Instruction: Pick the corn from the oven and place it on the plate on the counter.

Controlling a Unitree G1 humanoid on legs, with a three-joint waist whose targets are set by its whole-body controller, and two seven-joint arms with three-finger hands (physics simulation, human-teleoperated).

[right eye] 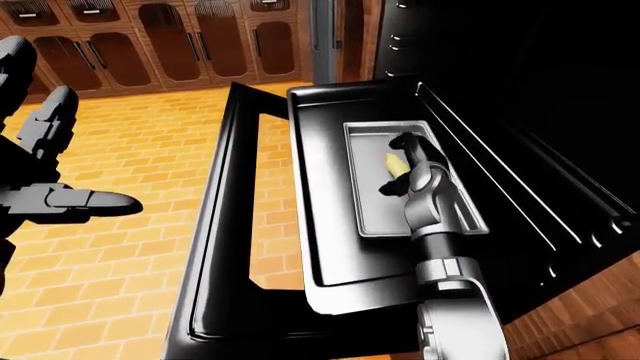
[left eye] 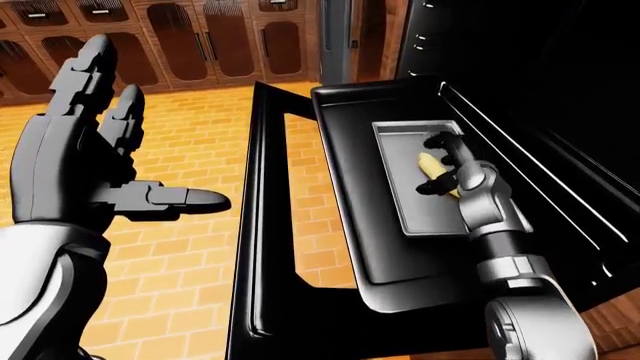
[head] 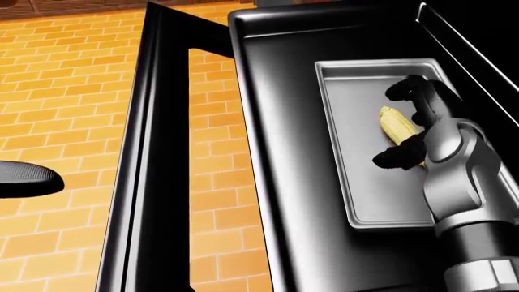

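Note:
The corn (head: 396, 125), a yellow cob, lies lengthwise on a grey metal tray (head: 357, 188) inside the open oven, at the right of the head view. My right hand (head: 390, 125) reaches over it from below. Its dark fingers (head: 409, 90) curl over the cob's upper tip and its thumb (head: 396, 157) crosses the lower part, but the hand is not yet shut on the corn. The cob still rests on the tray. My left hand (left eye: 140, 135) is raised at the left of the left-eye view, fingers spread, holding nothing. No plate or counter shows.
The black oven door (head: 154, 152) hangs open and flat, with a window showing the orange brick floor (head: 65, 91). The oven's dark cavity wall (left eye: 540, 90) rises on the right. Brown cabinets (left eye: 200, 45) line the top of the left-eye view.

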